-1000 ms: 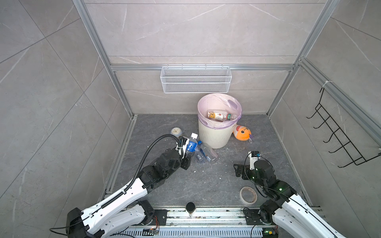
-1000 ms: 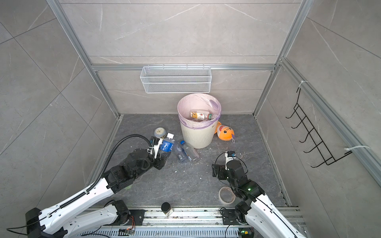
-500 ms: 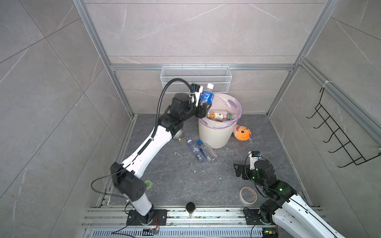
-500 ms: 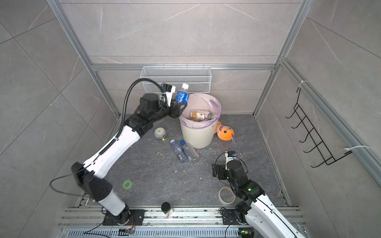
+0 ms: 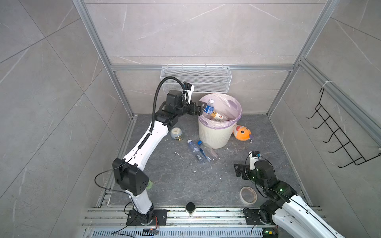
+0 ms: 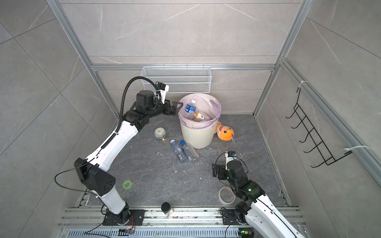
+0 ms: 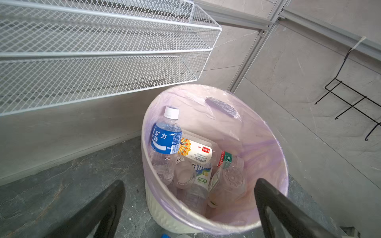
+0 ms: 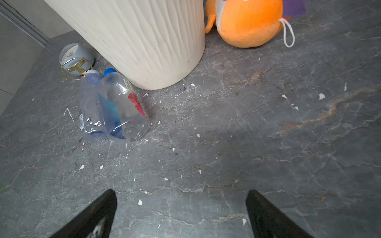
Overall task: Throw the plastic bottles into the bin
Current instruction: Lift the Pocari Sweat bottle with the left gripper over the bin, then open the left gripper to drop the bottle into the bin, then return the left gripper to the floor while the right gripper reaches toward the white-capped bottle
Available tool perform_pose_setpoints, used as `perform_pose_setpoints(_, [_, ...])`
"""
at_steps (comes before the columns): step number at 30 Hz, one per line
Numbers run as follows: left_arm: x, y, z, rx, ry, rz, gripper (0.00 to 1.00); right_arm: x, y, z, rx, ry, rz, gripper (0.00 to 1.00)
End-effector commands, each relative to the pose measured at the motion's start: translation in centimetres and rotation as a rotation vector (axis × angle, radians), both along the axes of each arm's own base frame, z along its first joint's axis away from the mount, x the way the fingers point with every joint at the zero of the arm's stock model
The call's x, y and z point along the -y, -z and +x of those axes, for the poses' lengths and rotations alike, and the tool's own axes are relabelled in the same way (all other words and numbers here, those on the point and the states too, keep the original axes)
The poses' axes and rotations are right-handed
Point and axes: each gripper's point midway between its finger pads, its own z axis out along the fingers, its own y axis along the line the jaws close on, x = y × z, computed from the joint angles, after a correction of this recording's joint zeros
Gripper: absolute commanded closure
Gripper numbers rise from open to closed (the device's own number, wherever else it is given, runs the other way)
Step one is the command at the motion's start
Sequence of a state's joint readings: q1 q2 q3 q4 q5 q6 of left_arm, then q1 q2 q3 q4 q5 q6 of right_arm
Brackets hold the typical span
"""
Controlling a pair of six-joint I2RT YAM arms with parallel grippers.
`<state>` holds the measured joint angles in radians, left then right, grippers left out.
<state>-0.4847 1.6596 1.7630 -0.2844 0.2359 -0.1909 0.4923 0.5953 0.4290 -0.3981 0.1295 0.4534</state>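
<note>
Cream-white ribbed plastic marks the bin (image 5: 214, 136), upper middle of both top views, its lilac liner (image 5: 233, 107) folded over the rim. The left gripper (image 5: 199, 108) hangs at the rim's left edge, jaws spread wide and empty. A blue-labelled bottle (image 5: 208, 108) rests inside the bin, cap up, clear of them. I judge this bottle's drop done; the step in hand is going for the next 1.

2 remain on the dark tabletop (image 5: 185, 181) just below the bin's base: a pale-capped bottle (image 5: 194, 151) and a blue-capped bottle (image 5: 208, 153), lying side by side and touching. The next move calls for an arm to come down over 1 and close across its body. Since they touch, lifting 1 may roll the other. The right gripper (image 5: 238, 170), lower right, sits low facing the pair, jaws parted and holding nothing.

The left wrist view looks closest into the bin, where at least 4 bottles are piled, with blue, yellow-white and green-white labels. Only the right wrist view shows the pair's caps close, pointing toward the grey clock (image 8: 75, 59) at its upper left, with an orange plush toy (image 8: 249, 22) at upper right.
</note>
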Motion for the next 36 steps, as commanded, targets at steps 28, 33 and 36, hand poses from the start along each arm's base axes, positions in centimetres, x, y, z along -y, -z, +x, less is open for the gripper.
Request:
perform_pose_setpoints(28, [-9.9,16.9,-9.5,-0.251,-0.29,0.05,0.0,-12.6,-3.9,4.4,0.042,-0.209,-0.193,0.01])
perform_pose_setpoints(33, [-10.7,20.7,-11.2,-0.329,-0.296,0.072,0.0,-15.0,-3.9,5.6,0.024,-0.236,-0.185,0.01])
perform_pose_setpoints(36, [-11.1,22.6,-12.0,-0.357,-0.303,0.07,0.0,-16.5,-3.5,6.2,0.005,-0.261,-0.198,0.01])
